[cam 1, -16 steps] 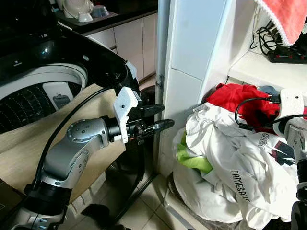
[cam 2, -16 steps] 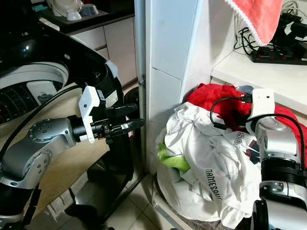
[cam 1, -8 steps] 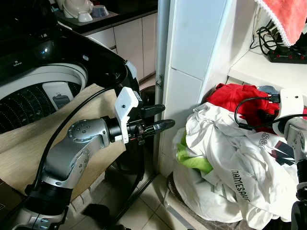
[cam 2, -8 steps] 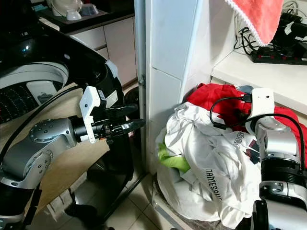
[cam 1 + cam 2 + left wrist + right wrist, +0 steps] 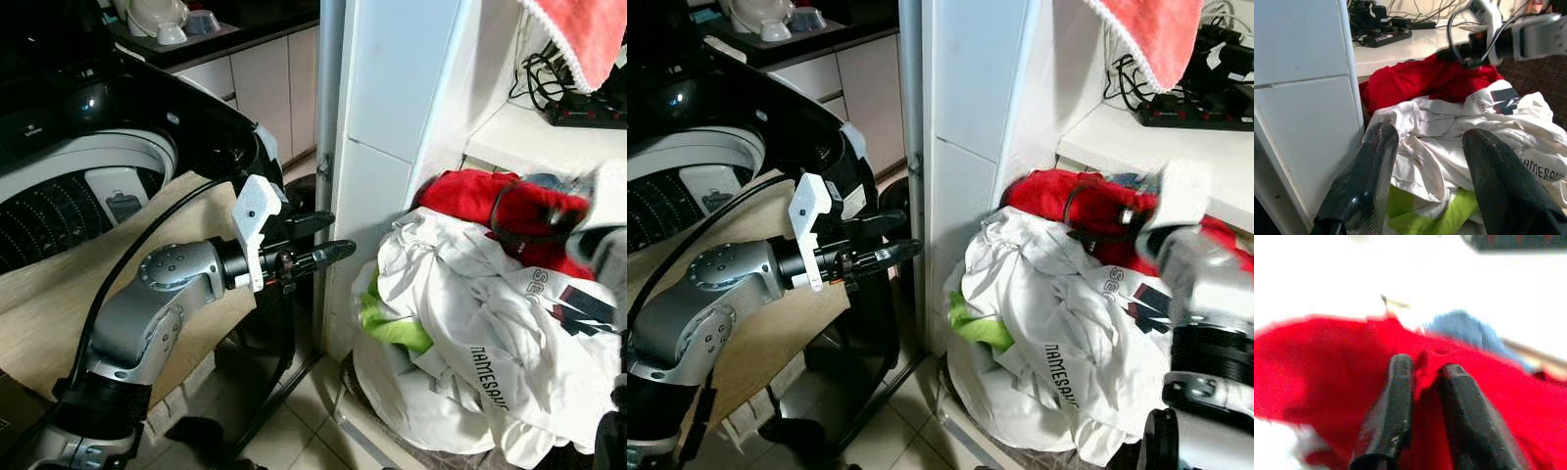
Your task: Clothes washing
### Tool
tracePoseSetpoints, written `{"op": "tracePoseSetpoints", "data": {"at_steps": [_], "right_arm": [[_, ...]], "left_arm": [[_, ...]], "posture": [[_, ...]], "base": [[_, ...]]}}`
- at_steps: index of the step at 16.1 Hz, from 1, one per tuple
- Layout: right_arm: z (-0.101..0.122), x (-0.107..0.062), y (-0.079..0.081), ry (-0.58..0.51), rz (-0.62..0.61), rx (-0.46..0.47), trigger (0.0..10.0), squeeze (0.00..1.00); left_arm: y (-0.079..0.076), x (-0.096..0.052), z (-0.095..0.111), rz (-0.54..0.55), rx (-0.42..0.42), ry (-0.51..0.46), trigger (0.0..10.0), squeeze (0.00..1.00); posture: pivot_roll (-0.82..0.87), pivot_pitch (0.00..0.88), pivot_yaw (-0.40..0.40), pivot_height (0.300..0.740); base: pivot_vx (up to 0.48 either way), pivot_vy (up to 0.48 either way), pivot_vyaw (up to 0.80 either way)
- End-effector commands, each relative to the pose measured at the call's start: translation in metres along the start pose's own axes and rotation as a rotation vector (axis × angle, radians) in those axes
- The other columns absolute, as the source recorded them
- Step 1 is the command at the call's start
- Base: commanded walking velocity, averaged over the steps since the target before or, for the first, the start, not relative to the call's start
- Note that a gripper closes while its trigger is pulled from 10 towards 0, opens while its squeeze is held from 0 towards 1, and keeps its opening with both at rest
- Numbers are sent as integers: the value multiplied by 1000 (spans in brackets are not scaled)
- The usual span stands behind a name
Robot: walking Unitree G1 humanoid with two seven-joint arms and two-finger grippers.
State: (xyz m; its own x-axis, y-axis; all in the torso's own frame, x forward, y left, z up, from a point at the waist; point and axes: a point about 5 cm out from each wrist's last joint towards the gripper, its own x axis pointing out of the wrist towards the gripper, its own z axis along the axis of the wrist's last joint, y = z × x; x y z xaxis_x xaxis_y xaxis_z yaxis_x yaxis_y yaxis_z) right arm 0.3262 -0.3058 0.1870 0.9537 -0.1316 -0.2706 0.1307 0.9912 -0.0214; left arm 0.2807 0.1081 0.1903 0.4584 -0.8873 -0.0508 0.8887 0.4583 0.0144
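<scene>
Head stereo downward; wrist views close.

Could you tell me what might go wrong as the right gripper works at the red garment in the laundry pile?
The right gripper has its fingers closed on a thin fold of the red garment, so the fabric might slip free. That garment lies partly under the white shirt, which could drag out and spill. The power strip and cables sit on the shelf just above, and a lift might snag them.
</scene>
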Motion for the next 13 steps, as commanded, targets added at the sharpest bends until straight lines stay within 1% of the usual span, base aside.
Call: {"op": "tracePoseSetpoints", "data": {"at_steps": [1, 2, 3, 4, 6, 7, 8, 9, 10, 11, 12, 13], "right_arm": [[9, -4, 1, -51, 31, 10, 0, 0], [41, -18, 1, -177, 115, 27, 0, 0], [41, -18, 1, -177, 115, 27, 0, 0], [54, -24, 2, -226, 156, 26, 0, 0], [88, -42, 14, -358, 318, 29, 0, 0], [103, -51, 22, -426, 400, 54, 0, 0], [110, -55, 26, -451, 443, 57, 0, 0], [111, -58, 29, -433, 453, -21, 0, 0], [104, -56, 28, -379, 410, -125, 1294, 0], [79, -47, 22, -223, 330, -295, 10000, 612], [63, -41, 15, -120, 295, -292, 10000, 1000], [57, -39, 11, -76, 277, -288, 10000, 1000]], "left_arm": [[1, -1, 9, 5, 17, -27, 10000, 0], [8, 1, 19, 53, 45, -81, 10000, 0], [8, 1, 19, 53, 45, -81, 10000, 0], [11, 2, 25, 74, 52, -110, 10000, 0], [18, 5, 41, 123, 83, -191, 10000, 0], [20, 7, 49, 147, 93, -229, 10000, 0], [21, 8, 54, 152, 90, -251, 10000, 0], [20, 9, 58, 148, 82, -267, 10000, 0], [20, 8, 56, 143, 81, -261, 10000, 0], [16, 8, 46, 117, 79, -208, 10000, 0], [12, 8, 36, 96, 101, -149, 10000, 0], [10, 8, 31, 82, 108, -122, 10000, 0]], "posture": [[-107, 0, 35, 740], [-111, 0, 36, 740], [-111, 0, 36, 740], [-111, 0, 36, 740], [-122, 0, 39, 740], [-123, 0, 38, 740], [-123, 0, 38, 740], [-122, 0, 33, 740], [-122, 0, 33, 740], [-122, 0, 31, 740], [-119, 0, 31, 740], [-116, 0, 30, 740]], "base": [[0, 0, 0], [0, 0, 0], [0, 0, 0], [0, 0, 0], [0, 0, 0], [0, 0, 0], [0, 0, 0], [0, 0, 0], [0, 0, 0], [0, 0, 0], [0, 0, 0], [0, 0, 0]]}}
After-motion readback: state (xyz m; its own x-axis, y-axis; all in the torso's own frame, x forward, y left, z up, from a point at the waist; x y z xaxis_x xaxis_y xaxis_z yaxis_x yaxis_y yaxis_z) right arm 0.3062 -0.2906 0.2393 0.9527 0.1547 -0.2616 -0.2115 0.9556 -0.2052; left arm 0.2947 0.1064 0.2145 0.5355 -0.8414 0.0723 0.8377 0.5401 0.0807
